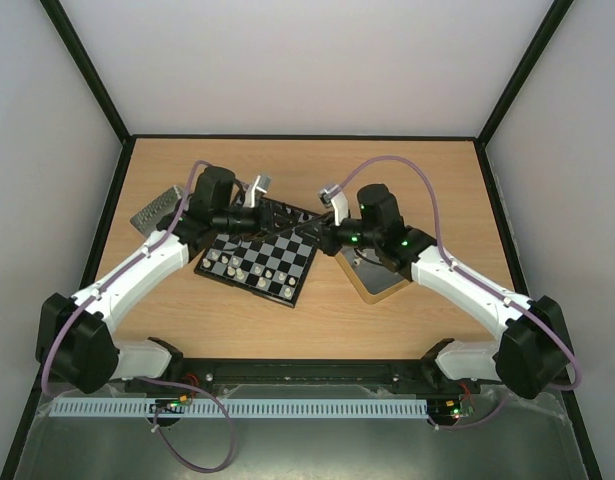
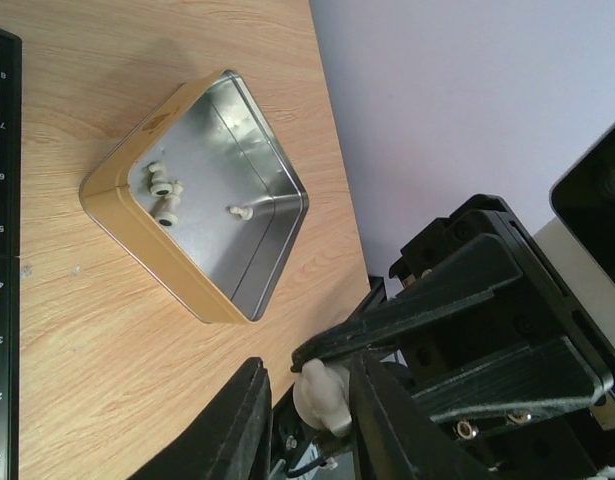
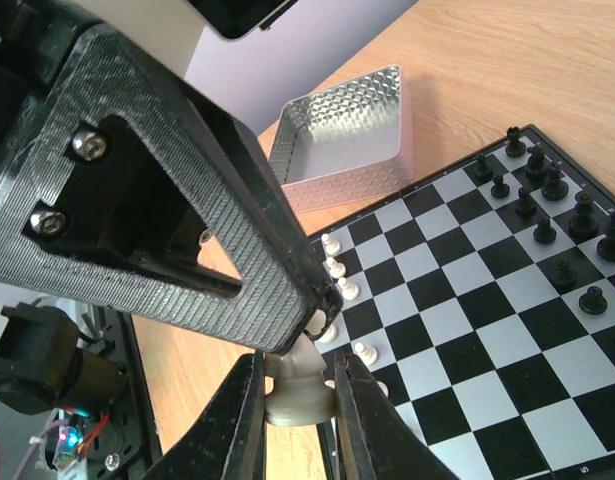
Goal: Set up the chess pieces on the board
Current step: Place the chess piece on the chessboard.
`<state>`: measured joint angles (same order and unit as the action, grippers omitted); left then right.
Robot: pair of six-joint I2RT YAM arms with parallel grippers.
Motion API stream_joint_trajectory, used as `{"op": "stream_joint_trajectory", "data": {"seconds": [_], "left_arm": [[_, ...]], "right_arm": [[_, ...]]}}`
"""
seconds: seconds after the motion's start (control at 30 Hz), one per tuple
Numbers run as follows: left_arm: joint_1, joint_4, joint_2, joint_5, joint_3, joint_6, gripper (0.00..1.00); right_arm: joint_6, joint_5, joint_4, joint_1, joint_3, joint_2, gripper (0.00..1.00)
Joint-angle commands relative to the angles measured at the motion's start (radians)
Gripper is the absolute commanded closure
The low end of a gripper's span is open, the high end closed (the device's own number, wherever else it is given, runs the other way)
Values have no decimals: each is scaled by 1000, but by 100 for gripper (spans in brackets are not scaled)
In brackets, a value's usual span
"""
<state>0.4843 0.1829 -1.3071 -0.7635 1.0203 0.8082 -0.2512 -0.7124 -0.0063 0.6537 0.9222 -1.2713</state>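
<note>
My top camera sits high at 6 o'clock, facing 12 over the whole bench [image 1: 237,330]. Both wrist cameras ride close; the right shares the board [image 1: 287,262] with it.

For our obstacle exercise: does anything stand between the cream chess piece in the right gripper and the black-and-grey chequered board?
Only the left gripper, whose black fingers flank the same cream chess piece the right gripper clamps. Nothing else visible lies between it and the black-and-grey chequered board.
</note>
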Motion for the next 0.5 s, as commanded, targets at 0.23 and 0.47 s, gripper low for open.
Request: {"op": "stream_joint_trajectory", "data": {"seconds": [0.23, 0.47], "left_arm": [[-3, -34, -12, -40, 3, 54, 81], [-3, -20, -6, -42, -13, 34, 96]], "right_arm": [[78, 23, -54, 24, 48, -17, 86], [59, 52, -41, 24, 45, -9, 78]]}}
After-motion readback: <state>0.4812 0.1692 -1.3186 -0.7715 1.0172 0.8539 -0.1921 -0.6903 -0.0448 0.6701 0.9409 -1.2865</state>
